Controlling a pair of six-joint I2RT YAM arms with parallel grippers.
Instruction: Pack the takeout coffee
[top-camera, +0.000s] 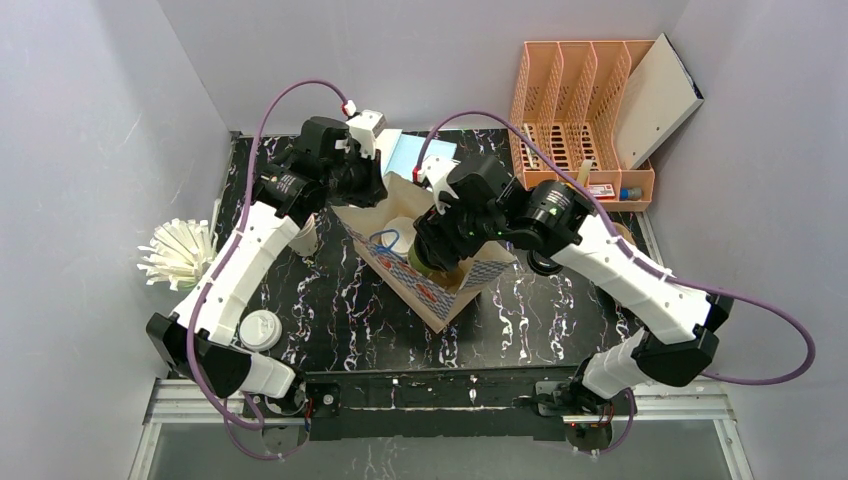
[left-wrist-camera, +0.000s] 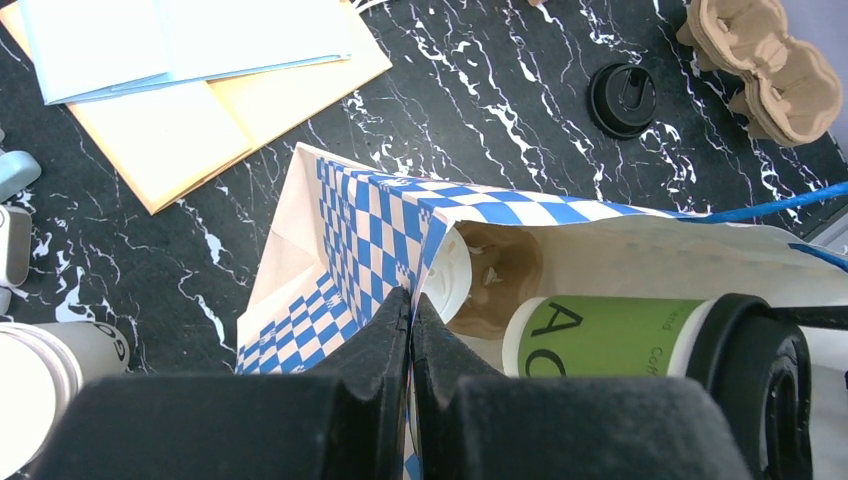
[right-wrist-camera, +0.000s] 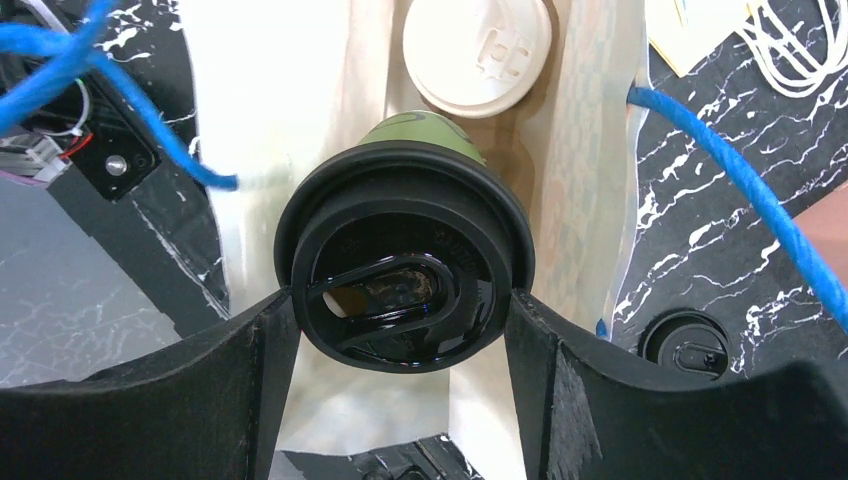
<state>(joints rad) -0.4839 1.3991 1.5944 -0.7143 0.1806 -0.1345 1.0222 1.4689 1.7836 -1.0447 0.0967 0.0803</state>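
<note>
A takeout coffee (right-wrist-camera: 405, 265), a green paper cup under a black lid, sat clamped in the right pincer (right-wrist-camera: 400, 300), whose two black fingers pressed the lid's rim from opposite sides. The cup's long axis ran straight away from that pincer, lid toward the wrist and narrower base pointing down into the open mouth of a paper bag (left-wrist-camera: 360, 220) with a blue-and-white check and blue cord handles. The base looked to be already inside the mouth, though how deep could not be told. Deeper in the bag, just beyond the cup's base, a cup with a white lid (right-wrist-camera: 478, 50) sat in a brown cardboard carrier (left-wrist-camera: 510, 270), with an open slot seemingly beside it. The left pincer (left-wrist-camera: 411, 300) was closed, pinching the bag's checked wall at its rim and apparently holding the mouth open on the side across from the right arm. The bag stood near the middle of the black marbled surface (left-wrist-camera: 500, 100), between the two arms. The right arm alone carried the cup, so lowering it along its own axis looked to be the move in hand.
</note>
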